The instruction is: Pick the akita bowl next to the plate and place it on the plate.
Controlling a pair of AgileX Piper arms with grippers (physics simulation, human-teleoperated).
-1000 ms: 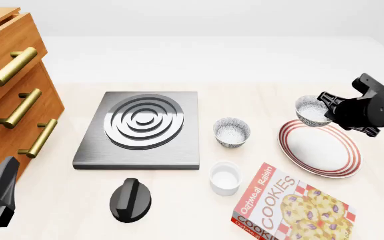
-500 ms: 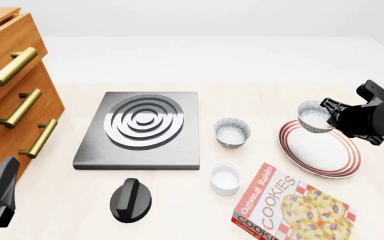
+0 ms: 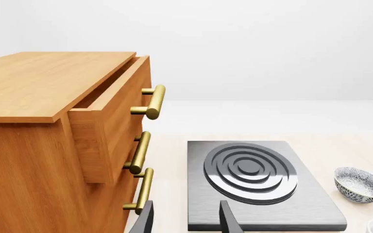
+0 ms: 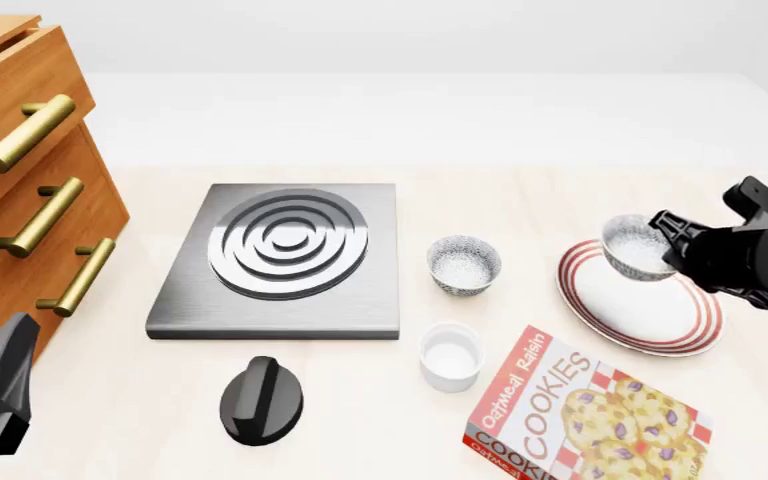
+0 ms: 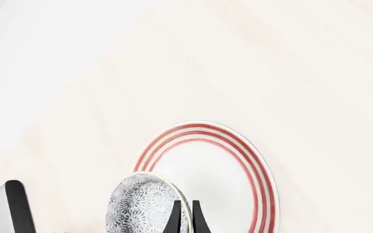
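the right gripper was clamped on the rim of the akita bowl at the right side of the front frame, holding it up over the upper left edge of the plate. whether the bowl was touching the plate or just above it, i couldn't tell. in the right wrist shot the bowl sat at the bottom edge, tipped on its side with the speckled outside facing the camera and the two fingertips pinched tight on its rim, the red-striped plate right behind it.

the second speckled bowl stayed in the middle of the front frame, between the stove plate and the striped plate. below it was the white ramekin, with the cookie box at lower right and the black knob at lower left.

the left gripper sat at the bottom of its wrist frame with the jaws apart and nothing between them, next to the wooden drawer unit.
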